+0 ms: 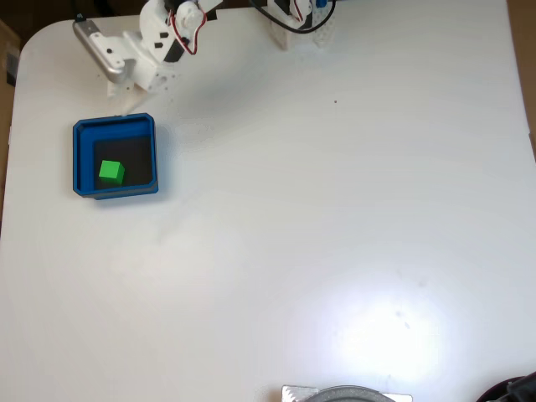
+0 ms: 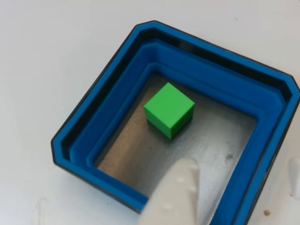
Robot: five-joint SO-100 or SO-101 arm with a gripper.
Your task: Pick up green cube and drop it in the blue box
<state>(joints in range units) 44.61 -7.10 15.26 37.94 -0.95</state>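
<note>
In the fixed view the green cube (image 1: 110, 172) lies inside the blue box (image 1: 115, 126), on its dark floor toward the lower left part. My gripper (image 1: 105, 67) hovers just above the box's top edge, apart from it, with nothing between its fingers. In the other view the cube (image 2: 168, 110) rests flat on the floor of the box (image 2: 108, 93), clear of the walls. One white fingertip (image 2: 180, 187) pokes in from the bottom edge of that view, above the box's near wall. The gripper is nearly closed.
The arm's base (image 1: 293, 21) stands at the table's top edge. A grey round object (image 1: 347, 394) and a dark object (image 1: 512, 389) sit at the bottom edge. The white table (image 1: 318, 218) stretches wide to the right of the box.
</note>
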